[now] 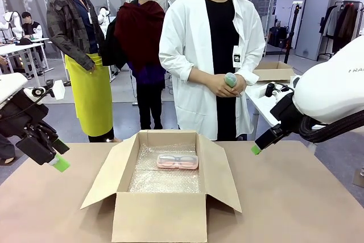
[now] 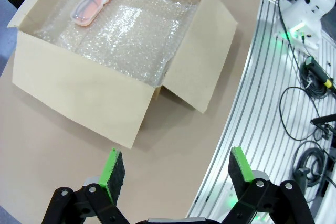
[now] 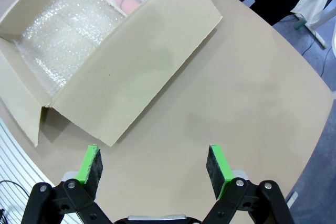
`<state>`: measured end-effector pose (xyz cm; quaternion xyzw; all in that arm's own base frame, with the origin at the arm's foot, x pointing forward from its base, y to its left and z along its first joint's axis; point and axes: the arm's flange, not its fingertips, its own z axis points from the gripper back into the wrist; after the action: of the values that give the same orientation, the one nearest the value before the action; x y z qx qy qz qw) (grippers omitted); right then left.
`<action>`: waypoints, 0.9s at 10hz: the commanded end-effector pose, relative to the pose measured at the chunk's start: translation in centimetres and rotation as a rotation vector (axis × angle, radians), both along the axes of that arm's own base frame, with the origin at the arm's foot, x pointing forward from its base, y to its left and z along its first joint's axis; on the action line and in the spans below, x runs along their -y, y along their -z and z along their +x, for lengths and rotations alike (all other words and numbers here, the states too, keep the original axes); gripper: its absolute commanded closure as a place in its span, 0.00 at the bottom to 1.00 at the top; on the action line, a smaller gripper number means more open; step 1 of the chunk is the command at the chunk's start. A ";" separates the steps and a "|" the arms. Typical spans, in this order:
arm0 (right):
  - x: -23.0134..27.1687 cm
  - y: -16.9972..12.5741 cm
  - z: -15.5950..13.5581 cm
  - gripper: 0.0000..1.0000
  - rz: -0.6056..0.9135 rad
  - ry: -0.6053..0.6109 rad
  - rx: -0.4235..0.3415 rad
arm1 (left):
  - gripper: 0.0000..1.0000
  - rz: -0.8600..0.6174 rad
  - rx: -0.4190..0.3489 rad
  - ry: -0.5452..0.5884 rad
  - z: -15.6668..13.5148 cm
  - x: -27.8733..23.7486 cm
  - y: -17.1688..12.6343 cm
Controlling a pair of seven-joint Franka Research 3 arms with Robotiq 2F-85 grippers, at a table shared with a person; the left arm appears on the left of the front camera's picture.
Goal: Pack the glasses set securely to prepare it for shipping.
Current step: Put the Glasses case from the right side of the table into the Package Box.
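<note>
A: Surface condition?
B: Pink case is found in the open box; mint case is held by the person. Left gripper, right gripper: jaws spread wide, empty.
A: Risk?
B: The smooth case could be dropped at handover.

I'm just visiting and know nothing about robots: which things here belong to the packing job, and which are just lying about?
Part of the job:
pink case, in the cardboard box on the bubble wrap
mint green case, in the person's hands

Lying about:
small box on the far table
cables beside the table
</note>
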<state>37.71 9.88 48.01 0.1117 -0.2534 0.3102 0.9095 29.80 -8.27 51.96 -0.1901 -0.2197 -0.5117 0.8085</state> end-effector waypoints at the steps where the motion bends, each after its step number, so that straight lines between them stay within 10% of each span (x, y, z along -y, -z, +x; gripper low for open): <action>1: -0.1 0.2 -0.1 0.00 -0.005 0.003 -0.002 | 0.00 -0.021 0.009 0.020 0.1 -0.2 0.0; 9: -0.1 0.2 -0.1 0.00 -0.005 0.003 -0.002 | 0.00 -0.021 0.009 0.020 0.1 -0.2 0.0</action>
<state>37.71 9.88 48.01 0.1117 -0.2534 0.3102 0.9095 29.80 -8.27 51.96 -0.1901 -0.2197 -0.5118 0.8085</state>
